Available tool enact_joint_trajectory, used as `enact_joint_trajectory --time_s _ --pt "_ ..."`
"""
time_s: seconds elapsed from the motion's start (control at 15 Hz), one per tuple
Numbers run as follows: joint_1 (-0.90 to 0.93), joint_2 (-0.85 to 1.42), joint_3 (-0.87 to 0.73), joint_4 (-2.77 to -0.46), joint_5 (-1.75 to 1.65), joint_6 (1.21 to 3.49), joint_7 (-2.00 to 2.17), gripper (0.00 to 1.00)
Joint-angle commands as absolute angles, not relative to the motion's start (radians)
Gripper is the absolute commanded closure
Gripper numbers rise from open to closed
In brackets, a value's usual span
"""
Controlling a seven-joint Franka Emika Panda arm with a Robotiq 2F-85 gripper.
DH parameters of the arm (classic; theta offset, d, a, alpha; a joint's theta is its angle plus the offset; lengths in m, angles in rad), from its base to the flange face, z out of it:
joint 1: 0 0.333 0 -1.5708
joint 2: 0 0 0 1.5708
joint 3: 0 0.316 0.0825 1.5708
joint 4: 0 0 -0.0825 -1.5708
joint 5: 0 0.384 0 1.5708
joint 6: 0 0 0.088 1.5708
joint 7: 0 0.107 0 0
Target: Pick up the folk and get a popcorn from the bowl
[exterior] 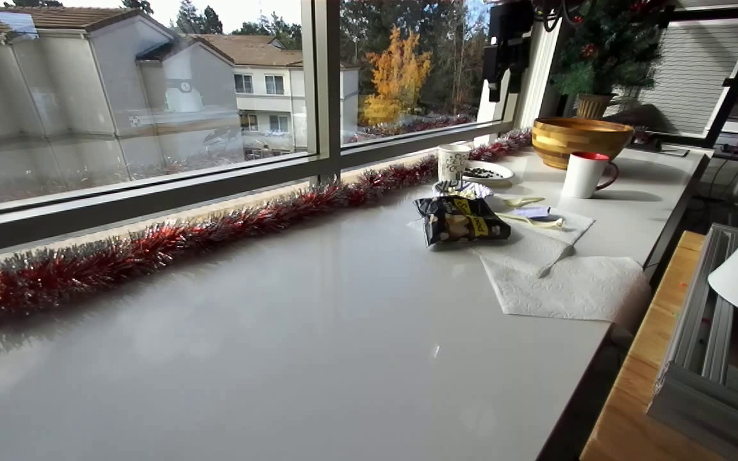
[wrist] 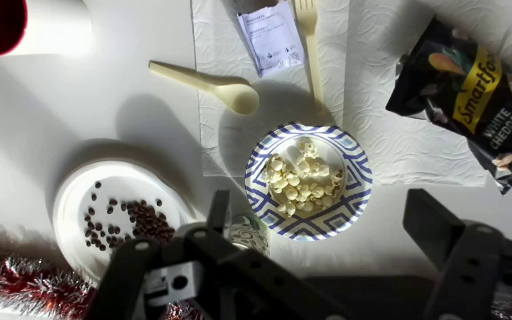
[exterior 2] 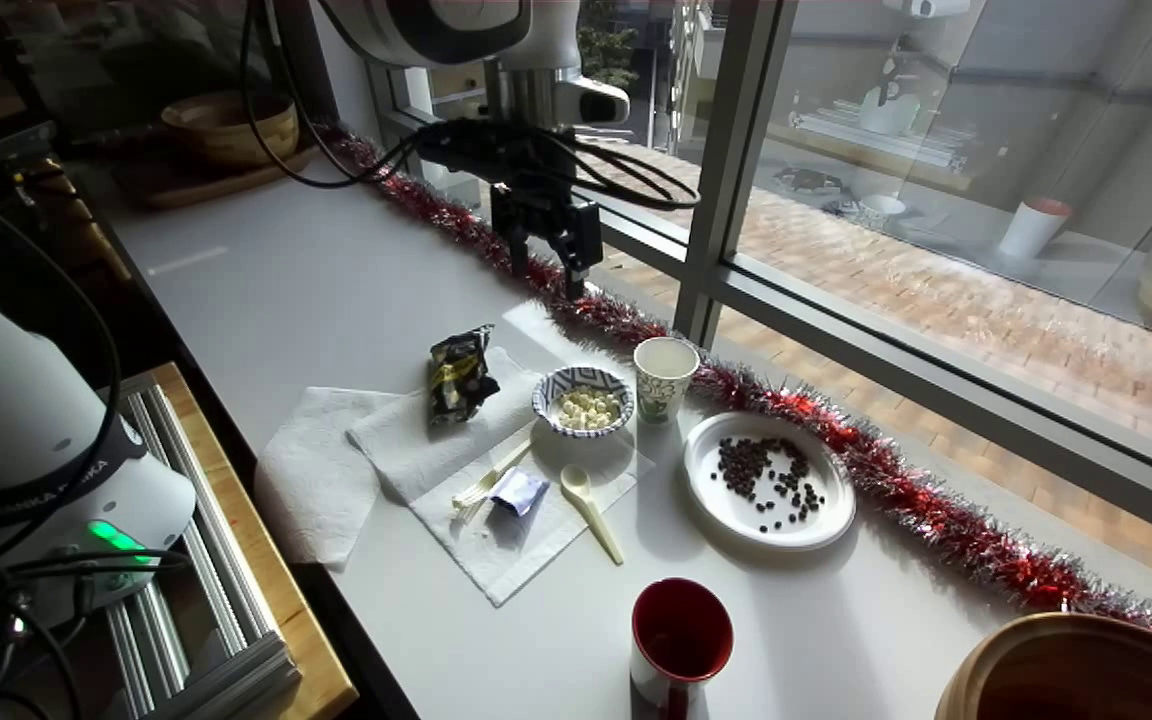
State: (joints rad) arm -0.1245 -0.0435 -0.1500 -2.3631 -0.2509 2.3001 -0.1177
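The pale yellow fork (wrist: 311,49) lies on the paper towel beside the small packet, tines away from the bowl, in the wrist view. In an exterior view the fork (exterior 2: 484,486) rests flat there too. A small bowl with a blue-and-white pattern (wrist: 356,186) holds the popcorn (wrist: 305,193), a loose layer of pale puffs. High above the table near the window, my gripper (exterior 2: 547,280) points downward with its fingers wide apart and nothing between them. From the wrist, the gripper (wrist: 317,200) looks down with the bowl below and between its fingertips.
Close around the bowl stand a paper cup (exterior 2: 661,385), a plate of dark beans (exterior 2: 701,515), a spoon (exterior 2: 591,510), a packet (exterior 2: 519,492) and a black snack bag (exterior 2: 458,375). A red-lined mug (exterior 2: 681,640) and wooden bowl (exterior 2: 1086,635) are farther off. Tinsel (exterior 2: 626,318) lines the window.
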Motion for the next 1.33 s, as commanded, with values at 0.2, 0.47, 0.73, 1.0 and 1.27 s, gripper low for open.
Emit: enact_joint_trajectory --time_s 0.2,0.47,0.73,1.0,1.27 --pt "-0.172 -0.023 -0.202 -2.505 -0.138 2.352 -0.35 0.0" --pt "-0.191 0.054 -0.217 -2.518 -0.096 2.396 -0.479 0.0" --pt "-0.212 0.167 -0.206 -2.493 -0.097 2.459 -0.514 0.0" --pt "-0.221 0.278 -0.175 -2.464 -0.093 2.497 -0.517 0.0" --pt "-0.229 0.365 -0.138 -2.431 -0.098 2.587 -0.502 0.22"
